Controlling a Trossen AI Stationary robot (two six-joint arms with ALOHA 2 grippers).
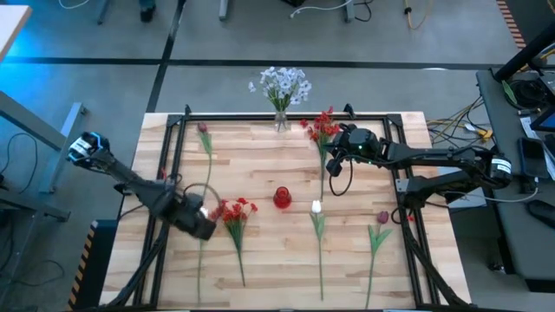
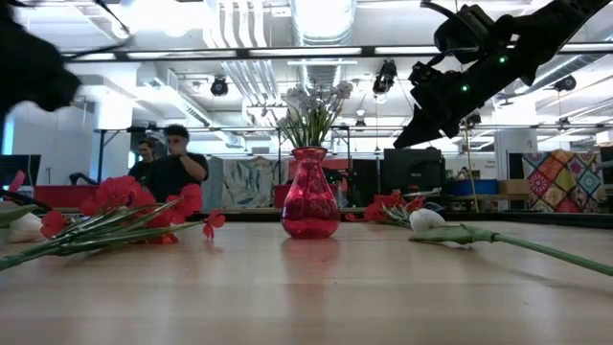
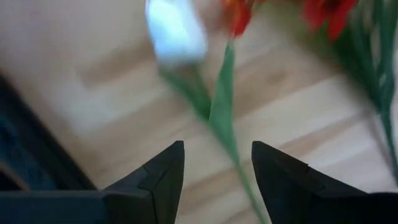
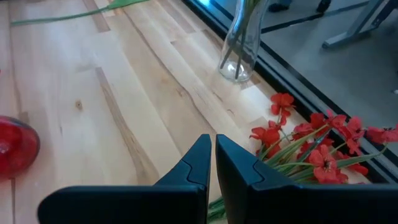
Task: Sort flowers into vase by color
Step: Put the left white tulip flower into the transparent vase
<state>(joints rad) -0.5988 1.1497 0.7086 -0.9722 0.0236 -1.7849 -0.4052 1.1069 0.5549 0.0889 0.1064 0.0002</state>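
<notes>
A clear vase at the table's far edge holds white and pale-blue flowers. A small red vase stands at mid-table. My left gripper hovers open at the near left, pointing down. A white-budded flower lies flat on the wood beneath it, its green stem running between the fingers and clear of them. Red flowers lie just right of that gripper. My right gripper hangs shut above the table beside another red bunch, which lies flat near the far edge.
More flowers lie flat on the wood: a pink bud at the far left, a white tulip near the red vase, a dark pink tulip at the near right. Black frame rails border the table. People stand in the room behind.
</notes>
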